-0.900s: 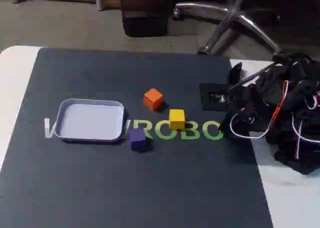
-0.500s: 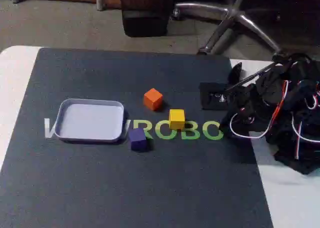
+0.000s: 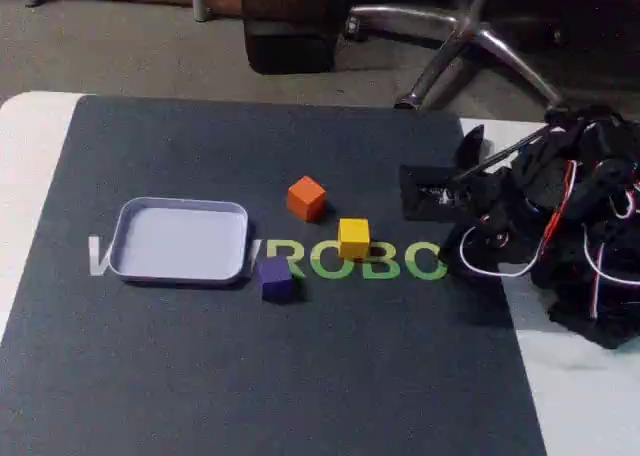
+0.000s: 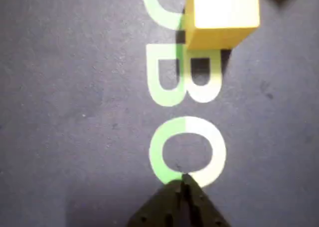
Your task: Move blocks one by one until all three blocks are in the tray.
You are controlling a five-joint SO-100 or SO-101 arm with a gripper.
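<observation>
The gripper [image 4: 183,179] is pressed together, empty, near the mat's [image 3: 300,376] right edge. All three blocks [image 3: 353,238] lie mid-mat, right of the tray [image 3: 180,240].

Orange block [image 3: 306,197], yellow block [image 3: 353,238], dark purple block [image 3: 275,277], pale-lavender tray [image 3: 130,212], green-lettered dark grey mat [image 3: 250,376], white table [image 3: 25,166].

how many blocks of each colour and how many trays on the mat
orange block: 1
yellow block: 1
purple block: 1
tray: 1, with nothing in it
total: 4 things, 3 of them blocks
</observation>
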